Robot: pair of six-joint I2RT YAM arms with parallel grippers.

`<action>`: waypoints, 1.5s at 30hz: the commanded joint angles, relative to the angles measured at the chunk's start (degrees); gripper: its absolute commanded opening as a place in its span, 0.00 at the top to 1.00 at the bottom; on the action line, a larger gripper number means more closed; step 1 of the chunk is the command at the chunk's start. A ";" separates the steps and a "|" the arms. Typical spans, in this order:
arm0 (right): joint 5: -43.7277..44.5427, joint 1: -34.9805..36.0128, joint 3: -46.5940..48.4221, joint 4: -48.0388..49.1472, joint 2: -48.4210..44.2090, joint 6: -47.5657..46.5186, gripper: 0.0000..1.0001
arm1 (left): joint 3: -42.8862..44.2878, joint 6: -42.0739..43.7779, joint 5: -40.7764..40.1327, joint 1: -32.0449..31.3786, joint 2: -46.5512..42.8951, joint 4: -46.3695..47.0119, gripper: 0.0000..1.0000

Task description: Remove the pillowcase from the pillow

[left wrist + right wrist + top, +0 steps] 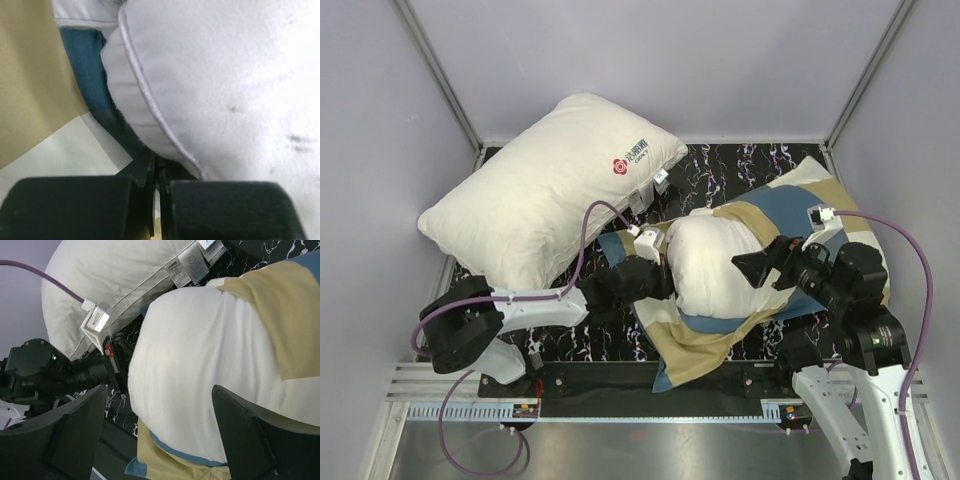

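Note:
The plain off-white pillow [715,265] lies mid-table, its left part bare and its right part still inside the checked pillowcase [820,200]. A lower layer of the case spreads out beneath it towards the front [690,350]. My left gripper [655,275] is shut at the pillow's left seamed edge. In the left wrist view its jaws [156,161] close where the pillow [225,75] meets teal pillowcase fabric [85,65]. My right gripper [760,268] is open and empty just above the pillow. It straddles the pillow [200,355] in the right wrist view [157,395], with the pillowcase [280,315] at the right.
A second white pillow with a red logo [550,185] lies at the back left, close to the left arm, and also shows in the right wrist view [125,275]. The black marbled mat [740,165] covers the table. Grey walls enclose three sides.

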 commanded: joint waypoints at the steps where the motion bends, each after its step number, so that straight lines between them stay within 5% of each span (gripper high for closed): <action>1: -4.16 0.48 0.58 -3.09 -3.05 -2.01 0.08 | 5.72 2.67 4.89 1.22 -3.06 7.27 1.00; 14: -5.04 0.40 2.43 -4.34 -0.86 -5.44 0.08 | 25.32 3.98 15.53 2.46 -1.66 5.44 1.00; 27: -1.97 1.71 -0.28 -0.99 5.20 -6.49 0.04 | 28.84 2.75 22.03 1.06 -1.22 6.58 1.00; 40: 23.24 23.33 -3.37 4.19 14.60 -0.96 0.04 | 32.19 5.74 24.76 -0.62 -1.83 3.94 1.00; 42: 27.29 24.21 -3.98 5.68 16.45 0.62 0.09 | 30.18 5.66 24.41 -0.62 -3.85 4.21 1.00; 45: 31.61 24.65 -6.34 8.66 17.69 3.61 0.51 | 27.45 5.92 23.88 -0.62 -7.01 3.95 1.00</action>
